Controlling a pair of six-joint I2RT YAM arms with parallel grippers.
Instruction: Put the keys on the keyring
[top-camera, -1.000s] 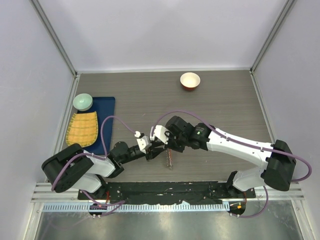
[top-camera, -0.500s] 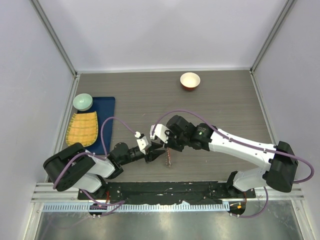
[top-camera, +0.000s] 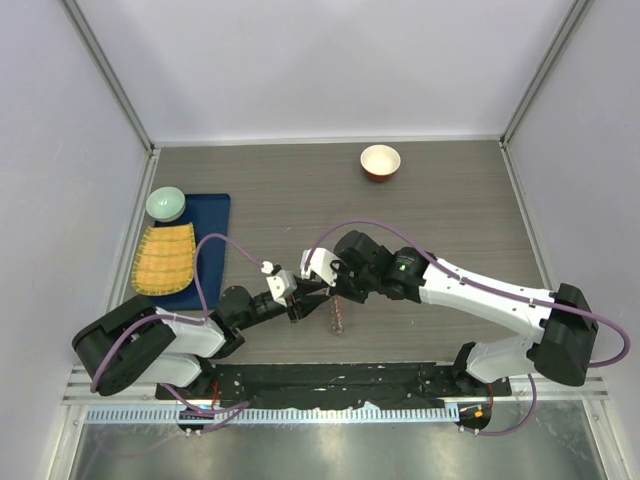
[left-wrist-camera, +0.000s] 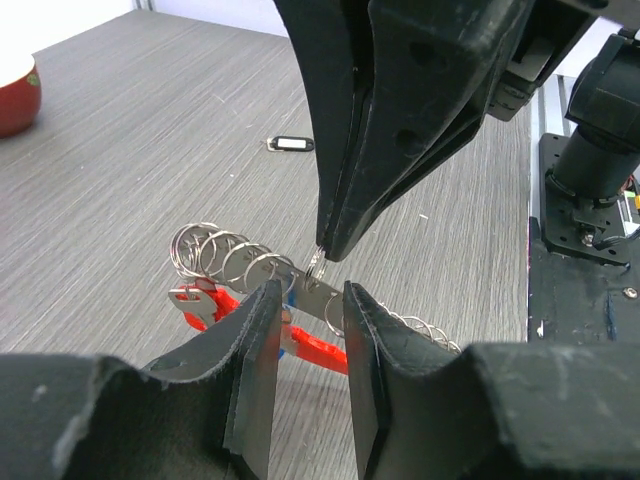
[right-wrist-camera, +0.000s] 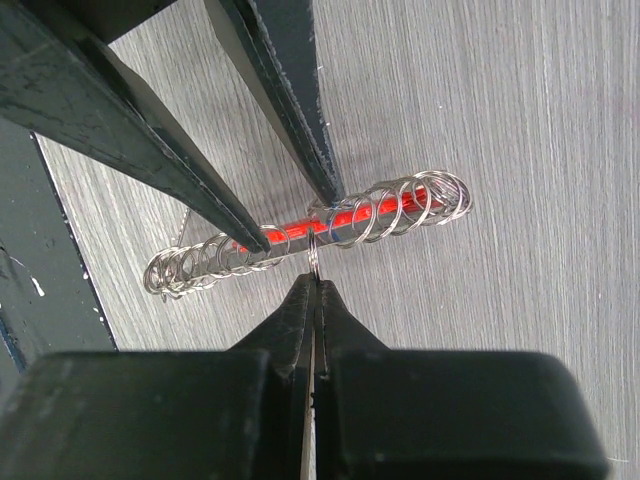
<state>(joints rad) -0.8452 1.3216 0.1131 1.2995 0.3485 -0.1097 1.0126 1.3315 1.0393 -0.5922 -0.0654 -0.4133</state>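
Observation:
The keyring (top-camera: 338, 316) is held up off the table between the two grippers: a red bar threaded through a row of silvery rings (left-wrist-camera: 225, 255). It also shows in the right wrist view (right-wrist-camera: 385, 212). A silvery key (left-wrist-camera: 195, 295) lies at its left end, and a bit of blue (left-wrist-camera: 287, 341) shows under it. My right gripper (right-wrist-camera: 313, 281) is shut on one small silvery ring of the row. My left gripper (left-wrist-camera: 308, 300) is open, its fingertips (right-wrist-camera: 256, 240) down at the bar on either side of that ring. A black-and-white oval key (left-wrist-camera: 290, 145) lies apart, farther back.
A red-rimmed white bowl (top-camera: 380, 161) stands at the far back. At the left, a blue tray (top-camera: 212, 215) holds a green bowl (top-camera: 166, 203) and a yellow cloth (top-camera: 166, 257). The right arm's base (left-wrist-camera: 590, 180) is close by.
My left arm has shifted a little to the left and its gripper has drawn back slightly. The right gripper has stayed at the keyring.

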